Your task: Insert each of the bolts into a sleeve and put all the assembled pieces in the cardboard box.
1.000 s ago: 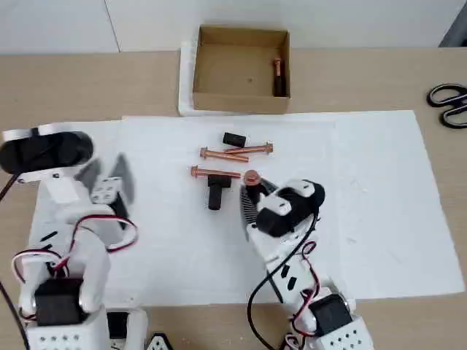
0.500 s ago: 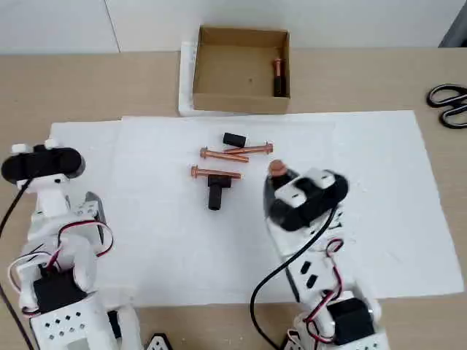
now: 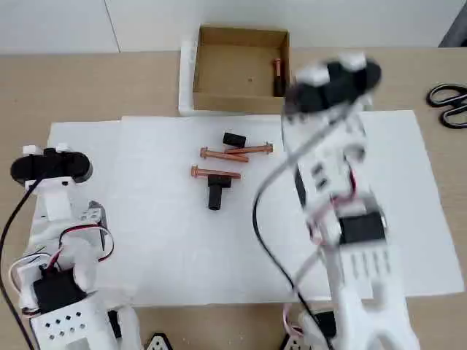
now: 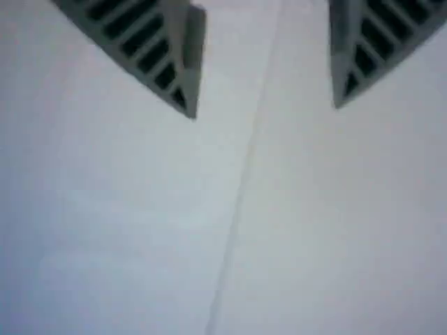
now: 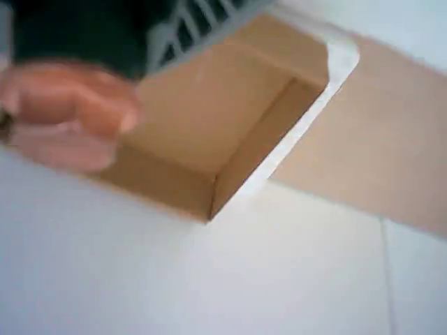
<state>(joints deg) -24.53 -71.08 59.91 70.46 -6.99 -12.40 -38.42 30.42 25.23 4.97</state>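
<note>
The left gripper is held wide open, empty, over the white paper. Farther out, three bolts and three sleeves are seen unassembled. An assembled piece is seemingly clamped in the right gripper beside the cardboard box; delivery is judged in hand, and carriage over the opening, then release, is called for.

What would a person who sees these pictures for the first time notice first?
The right arm stretches over the white sheet to the cardboard box, its hand holding a copper bolt. In the middle of the sheet lie three loose bolts and three black sleeves. One assembled piece lies inside the box.
</note>
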